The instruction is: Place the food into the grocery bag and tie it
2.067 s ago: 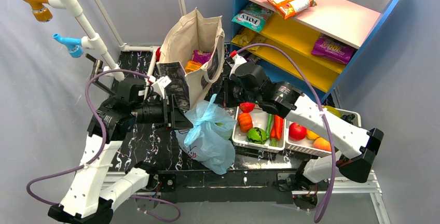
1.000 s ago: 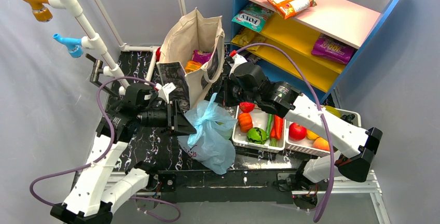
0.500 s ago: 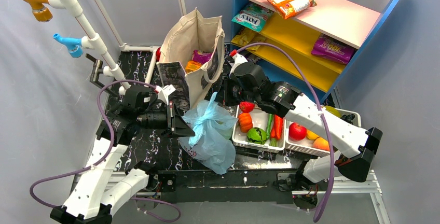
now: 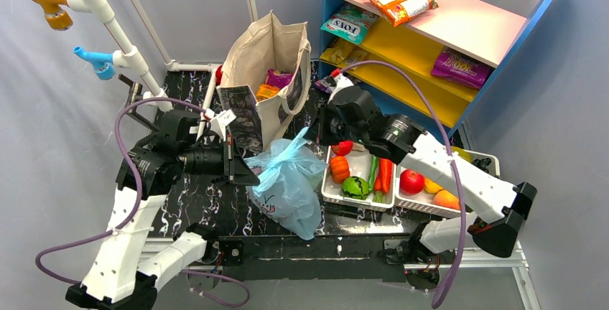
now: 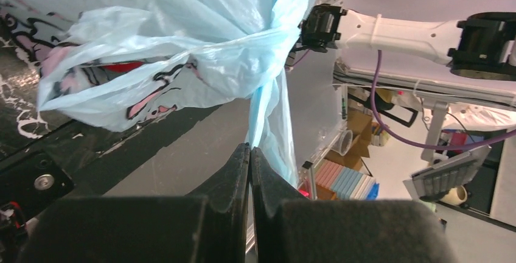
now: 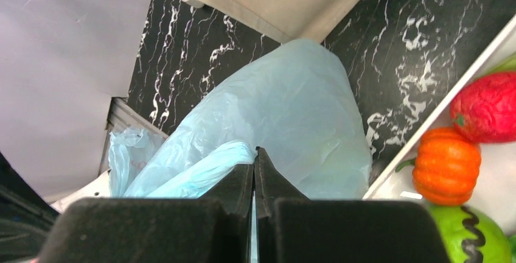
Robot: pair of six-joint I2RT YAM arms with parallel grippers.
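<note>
The left gripper (image 5: 250, 148) is pinched shut on one handle of the grocery bag (image 4: 286, 181), the right gripper (image 6: 255, 156) on the other; the bag sits on the table (image 4: 194, 204) between them. Even, opposite pulls should cinch the knot (image 5: 272, 62) without tearing

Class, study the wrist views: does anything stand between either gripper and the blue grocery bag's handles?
Nothing visible does. The left gripper is shut directly on one handle strip of the grocery bag, the right gripper on the other handle strip; no object lies between.
</note>
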